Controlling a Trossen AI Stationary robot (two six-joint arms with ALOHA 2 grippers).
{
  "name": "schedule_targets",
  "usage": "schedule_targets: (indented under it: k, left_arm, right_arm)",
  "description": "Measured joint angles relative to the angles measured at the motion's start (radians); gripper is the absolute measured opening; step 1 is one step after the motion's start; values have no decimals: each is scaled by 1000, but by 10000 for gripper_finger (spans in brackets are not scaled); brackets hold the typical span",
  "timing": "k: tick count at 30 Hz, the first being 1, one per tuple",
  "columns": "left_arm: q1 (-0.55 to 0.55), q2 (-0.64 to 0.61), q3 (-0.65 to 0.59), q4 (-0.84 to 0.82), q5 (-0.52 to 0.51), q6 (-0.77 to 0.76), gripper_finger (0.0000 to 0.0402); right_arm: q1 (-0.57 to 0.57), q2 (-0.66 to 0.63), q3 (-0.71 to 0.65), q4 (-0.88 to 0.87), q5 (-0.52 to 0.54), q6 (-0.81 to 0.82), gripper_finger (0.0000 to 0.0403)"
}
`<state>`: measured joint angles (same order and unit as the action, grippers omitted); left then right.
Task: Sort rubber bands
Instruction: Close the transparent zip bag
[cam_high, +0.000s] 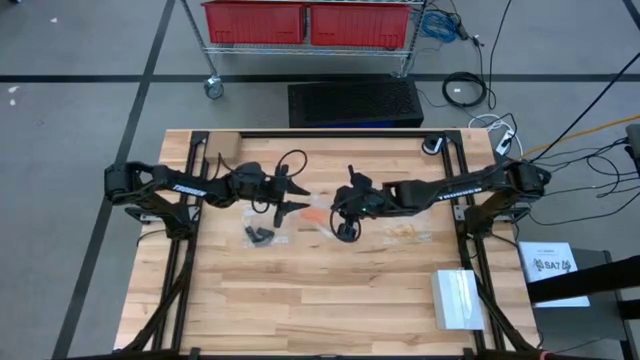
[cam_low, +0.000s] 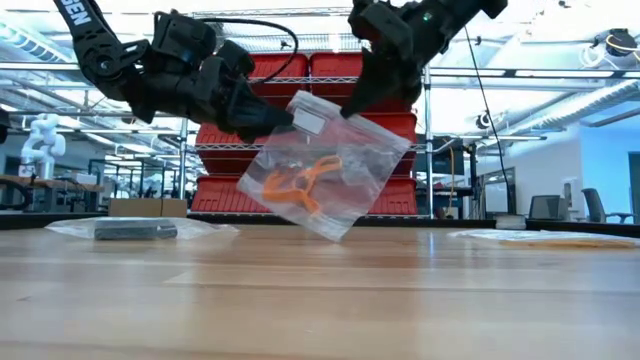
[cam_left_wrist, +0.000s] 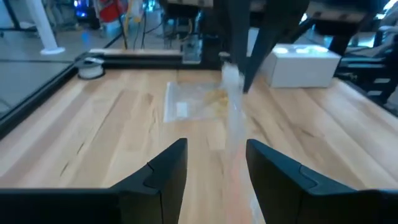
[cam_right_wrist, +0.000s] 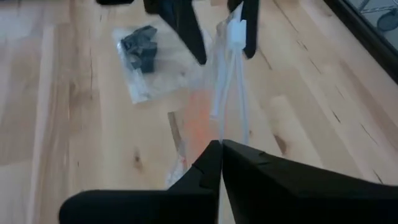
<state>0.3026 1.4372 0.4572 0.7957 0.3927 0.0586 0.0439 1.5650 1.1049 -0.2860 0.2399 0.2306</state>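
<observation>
A clear plastic bag (cam_low: 320, 175) holding orange rubber bands (cam_low: 295, 185) hangs tilted over the table's middle, its lower corner (cam_low: 335, 232) close to the wood. My right gripper (cam_low: 352, 108) is shut on the bag's top. My left gripper (cam_left_wrist: 217, 155) stands open, level with that top edge. The edge (cam_left_wrist: 233, 106) passes between its fingers, beside one of them; I cannot tell whether it touches. A bag of black bands (cam_high: 260, 236) lies flat at the left, and a bag of yellow-tan bands (cam_high: 405, 232) at the right. My right gripper pinches the bag's top edge (cam_right_wrist: 219, 127) between its two shut fingers, near the edge's middle. The fingers slant down from the table's right side. The bag hangs below them, tilted, seen edge-on in the right wrist view.
A white box (cam_high: 460, 298) sits near the table's front right corner. Bare wood lies along the near edge. Beyond the far edge stands a wire rack with red bins (cam_high: 305, 22).
</observation>
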Motion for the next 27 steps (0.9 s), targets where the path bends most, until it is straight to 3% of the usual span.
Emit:
schedule_targets:
  k: [14,27]
  left_arm:
    - [-26,0,46,-31,49,-27,161]
    - [-30,0,62,-62,49,-21,44]
  right_arm:
    - [10,0,0,-35,-3,-34,0]
    - [21,0,0,-34,-5,-45,0]
